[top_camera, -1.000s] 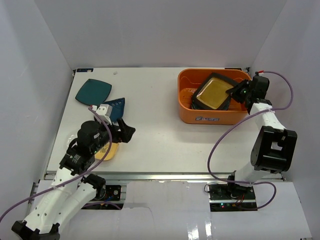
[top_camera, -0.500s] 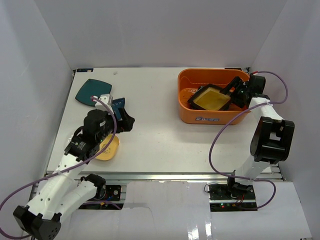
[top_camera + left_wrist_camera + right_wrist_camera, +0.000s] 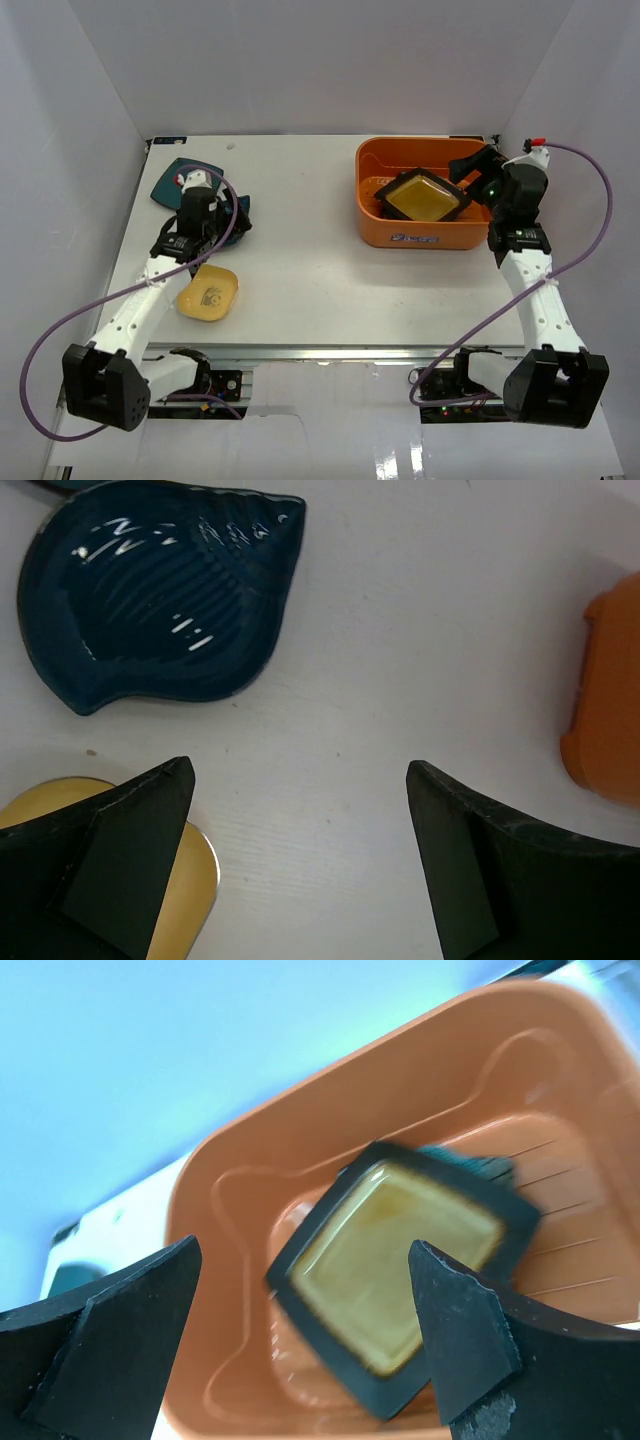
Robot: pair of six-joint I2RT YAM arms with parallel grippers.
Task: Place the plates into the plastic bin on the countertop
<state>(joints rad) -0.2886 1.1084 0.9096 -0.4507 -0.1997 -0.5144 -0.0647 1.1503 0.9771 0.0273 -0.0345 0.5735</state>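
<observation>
The orange plastic bin point(image 3: 420, 236) stands at the back right of the white countertop point(image 3: 310, 280). Inside it, on top of other plates, lies a black-rimmed amber square plate point(image 3: 425, 195) point(image 3: 395, 1280). My right gripper point(image 3: 468, 175) point(image 3: 305, 1250) hangs open and empty above the bin's right end, clear of that plate. At the left, my left gripper point(image 3: 232, 215) point(image 3: 298, 770) is open and empty over bare countertop, just short of a small blue shell-shaped plate point(image 3: 160, 600). A small yellow plate point(image 3: 208, 293) point(image 3: 195, 880) lies beside its left finger. A dark teal square plate point(image 3: 163, 183) is partly behind the arm.
White walls close in the countertop on the left, back and right. The bin's near corner point(image 3: 610, 710) shows at the right edge of the left wrist view. A purple cable trails from each arm.
My right gripper opened and let go of the amber plate, which dropped into the bin; the gripper then rose and drew back. My left arm swung from the yellow plate toward the blue one.
</observation>
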